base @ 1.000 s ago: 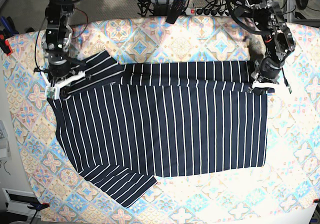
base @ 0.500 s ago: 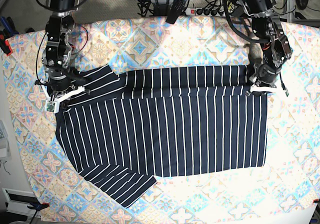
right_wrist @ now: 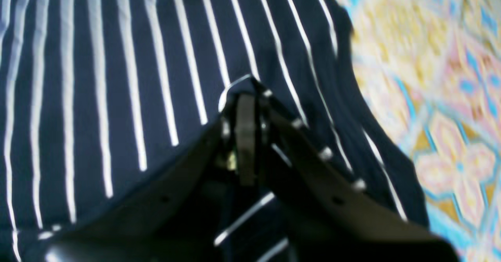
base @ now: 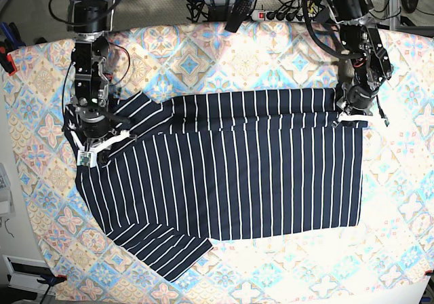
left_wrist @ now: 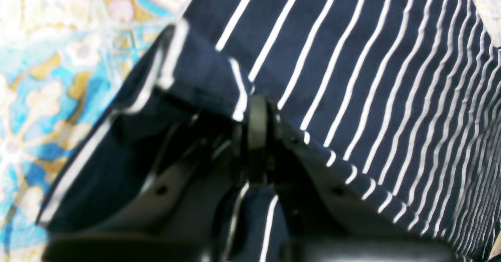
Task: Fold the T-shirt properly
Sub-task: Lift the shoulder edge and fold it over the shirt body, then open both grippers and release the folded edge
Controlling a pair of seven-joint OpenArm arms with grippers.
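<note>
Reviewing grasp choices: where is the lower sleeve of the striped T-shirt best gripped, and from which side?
Grip the lower sleeve at its free cuff corner, coming from the near table edge. It lies flat, angled outward from the T-shirt, with bare patterned cloth beside it giving access.

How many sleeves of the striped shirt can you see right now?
2. One sleeve lies at the shirt top-left corner in the base view, beside the right gripper; the other sleeve sticks out at the bottom left. None looks hidden.

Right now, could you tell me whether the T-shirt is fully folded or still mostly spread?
Mostly spread: the T-shirt lies flat, only its far edge doubled over, where both pincers pinch it; one sleeve sticks out near.
</note>
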